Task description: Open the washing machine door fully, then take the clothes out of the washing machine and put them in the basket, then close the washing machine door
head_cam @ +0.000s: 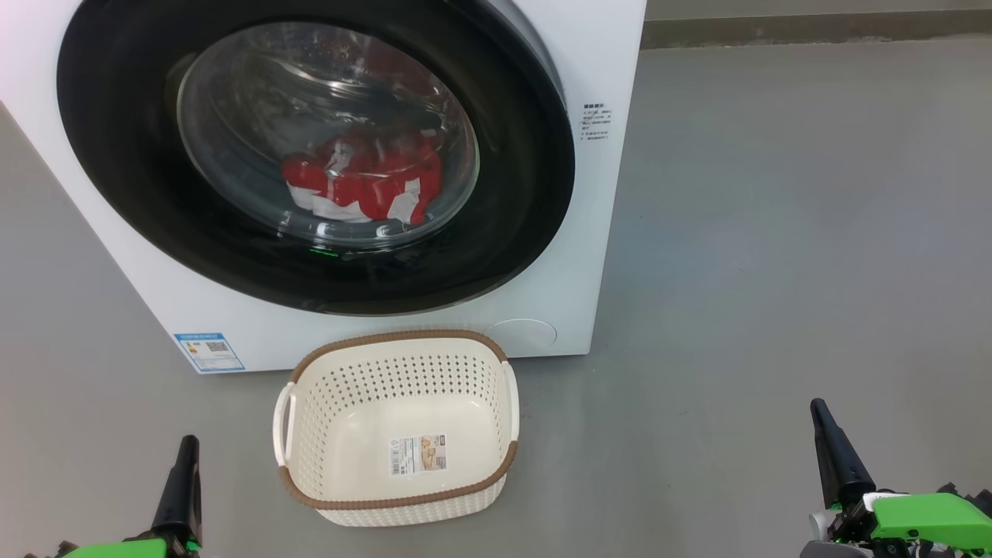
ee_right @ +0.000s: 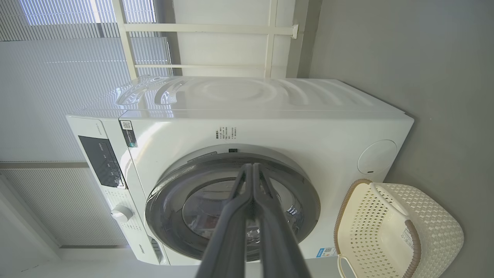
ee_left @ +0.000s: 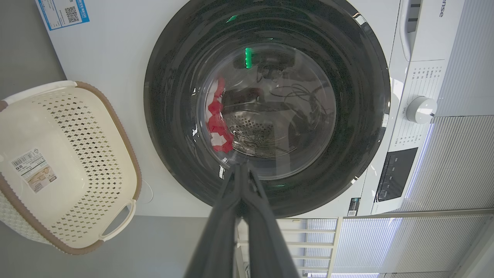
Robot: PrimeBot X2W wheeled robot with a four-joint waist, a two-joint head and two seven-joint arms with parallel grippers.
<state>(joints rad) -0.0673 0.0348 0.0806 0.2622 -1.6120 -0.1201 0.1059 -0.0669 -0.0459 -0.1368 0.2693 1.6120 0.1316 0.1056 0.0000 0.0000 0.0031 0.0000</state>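
Note:
The white washing machine (head_cam: 597, 232) stands ahead of me. Its round black-rimmed washing machine door (head_cam: 116, 163) lies against the front, and the red and white clothes (head_cam: 364, 182) show through the glass, low in the drum. The cream basket (head_cam: 397, 339) sits empty on the floor just in front of the door. My left gripper (head_cam: 188, 443) is shut at the lower left, short of the basket. My right gripper (head_cam: 818, 409) is shut at the lower right, well right of the basket. The left wrist view shows the left gripper (ee_left: 241, 166) pointing at the door (ee_left: 173, 96), with the clothes (ee_left: 218, 123) behind the glass. The right gripper (ee_right: 252, 166) points at the door's edge (ee_right: 162, 200).
Open grey floor (head_cam: 775, 232) stretches to the right of the machine, up to a wall skirting (head_cam: 814, 27). The machine's control panel and white knob (ee_left: 421, 110) are above the door. Window blinds (ee_right: 58, 77) lie behind the machine.

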